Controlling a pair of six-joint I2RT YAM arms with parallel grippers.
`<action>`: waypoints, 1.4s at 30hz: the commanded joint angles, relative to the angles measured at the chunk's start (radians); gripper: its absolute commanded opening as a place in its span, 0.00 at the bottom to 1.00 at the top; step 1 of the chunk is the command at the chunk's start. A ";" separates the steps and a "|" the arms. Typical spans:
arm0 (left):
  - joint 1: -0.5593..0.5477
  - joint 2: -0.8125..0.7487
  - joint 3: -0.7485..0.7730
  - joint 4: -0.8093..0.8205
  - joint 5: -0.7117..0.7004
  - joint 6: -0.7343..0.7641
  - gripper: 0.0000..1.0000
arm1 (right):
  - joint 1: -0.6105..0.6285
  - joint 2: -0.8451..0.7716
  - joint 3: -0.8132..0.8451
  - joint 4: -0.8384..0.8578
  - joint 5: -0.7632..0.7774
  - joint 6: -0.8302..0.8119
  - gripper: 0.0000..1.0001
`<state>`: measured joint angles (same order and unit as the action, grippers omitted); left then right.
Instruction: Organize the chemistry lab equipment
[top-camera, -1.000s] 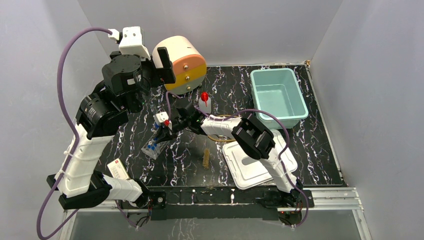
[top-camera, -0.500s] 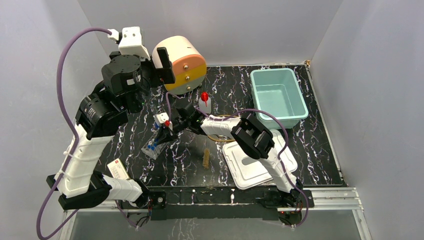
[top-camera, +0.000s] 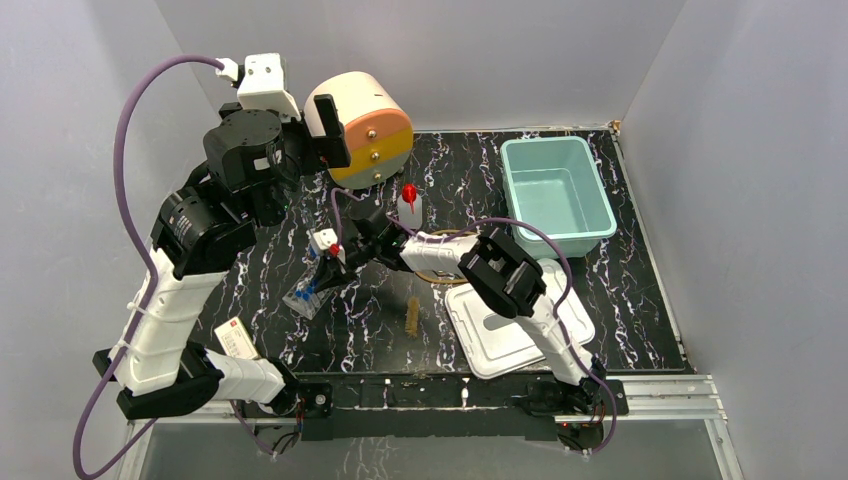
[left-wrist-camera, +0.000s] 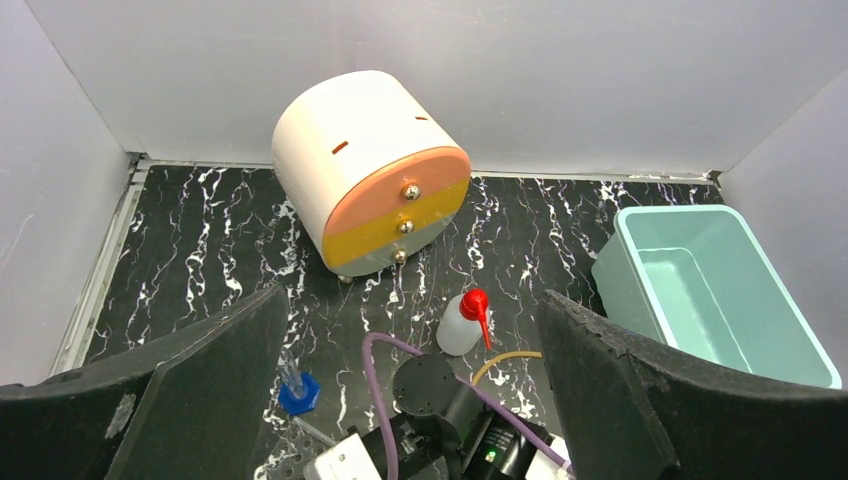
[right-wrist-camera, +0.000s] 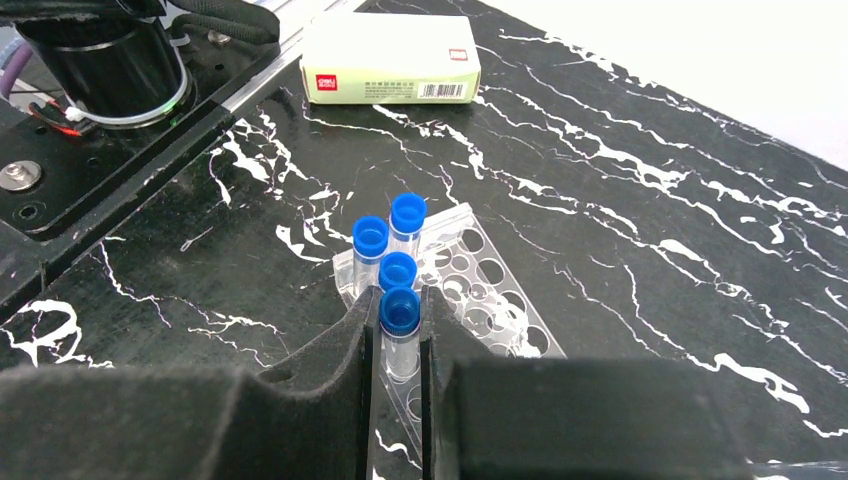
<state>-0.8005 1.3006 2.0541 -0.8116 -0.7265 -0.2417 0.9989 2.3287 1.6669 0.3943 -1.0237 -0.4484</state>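
My right gripper (right-wrist-camera: 400, 322) is shut on a clear blue-capped test tube (right-wrist-camera: 401, 310), held upright over the clear tube rack (right-wrist-camera: 487, 285). Three more capped tubes (right-wrist-camera: 370, 238) stand in the rack's far end. From above, the rack (top-camera: 308, 298) lies left of centre under the right gripper (top-camera: 322, 268). A clear tube (left-wrist-camera: 297, 388) with a blue base stands on the table beside the rack. The white squeeze bottle (top-camera: 408, 203) with its red nozzle stands behind the right arm. The brown brush (top-camera: 411, 316) lies nearer the front. The tan tubing loop (top-camera: 437, 276) is partly hidden by the arm. My left gripper (left-wrist-camera: 412, 295) hangs high, open and empty.
The cream-orange-yellow drum drawer unit (top-camera: 362, 128) stands at the back left. The teal bin (top-camera: 556, 195) is at the back right, and its white lid (top-camera: 515, 320) lies flat in front of it. A cream box (right-wrist-camera: 390, 58) rests near the left arm's base.
The right arm has edged slightly lower over the rack, still gripping the tube. The left arm has not moved.
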 joint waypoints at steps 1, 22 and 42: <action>0.003 -0.015 -0.002 0.016 -0.031 0.020 0.94 | 0.003 0.022 0.045 0.041 -0.023 0.019 0.17; 0.003 -0.018 -0.009 0.020 -0.039 0.028 0.95 | 0.002 0.028 0.057 -0.001 -0.022 -0.010 0.34; 0.003 -0.032 -0.034 -0.004 -0.037 -0.007 0.95 | 0.002 -0.059 0.012 -0.040 -0.021 -0.004 0.48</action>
<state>-0.8005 1.2961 2.0331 -0.8139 -0.7444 -0.2375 0.9989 2.3554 1.6833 0.3393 -1.0309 -0.4595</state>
